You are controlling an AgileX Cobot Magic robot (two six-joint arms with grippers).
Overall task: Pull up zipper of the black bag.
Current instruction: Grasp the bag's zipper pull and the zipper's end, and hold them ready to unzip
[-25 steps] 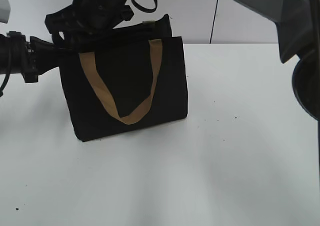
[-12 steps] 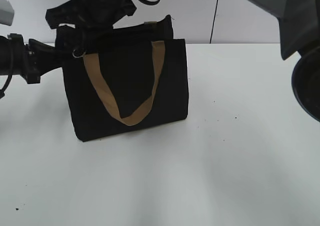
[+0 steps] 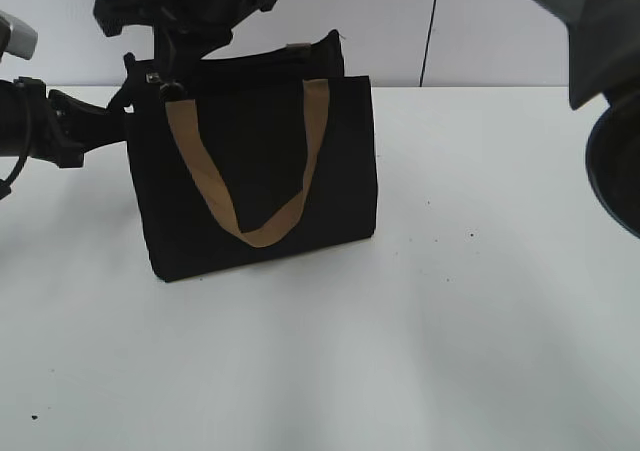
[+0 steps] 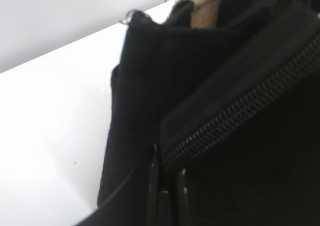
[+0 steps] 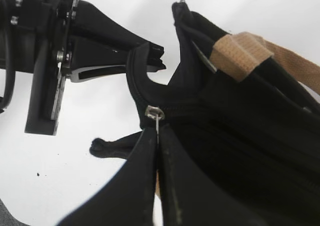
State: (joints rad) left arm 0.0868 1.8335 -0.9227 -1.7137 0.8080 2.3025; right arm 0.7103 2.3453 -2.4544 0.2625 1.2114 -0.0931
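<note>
The black bag (image 3: 260,161) stands on the white table, left of the middle, with a tan handle (image 3: 250,233) hanging down its front. My left gripper (image 3: 118,106) comes in from the left and is shut on the fabric at the bag's top left corner; the left wrist view shows its jaws (image 4: 167,186) pinching cloth at the end of the zip line (image 4: 240,110). My right gripper (image 3: 165,69) reaches across from above and is shut on the zipper (image 3: 168,89). In the right wrist view its fingers (image 5: 159,136) clamp the silver pull just below the slider (image 5: 154,112).
A dark round part of the robot (image 3: 615,171) stands at the right edge of the table, with a grey arm link (image 3: 590,21) above it. A pale wall runs behind the bag. The white table (image 3: 400,351) stretches in front of the bag and to its right.
My right gripper has risen and now holds the silver pull at the bag's top left corner. That corner has stayed at about the same height. The left gripper keeps its hold.
</note>
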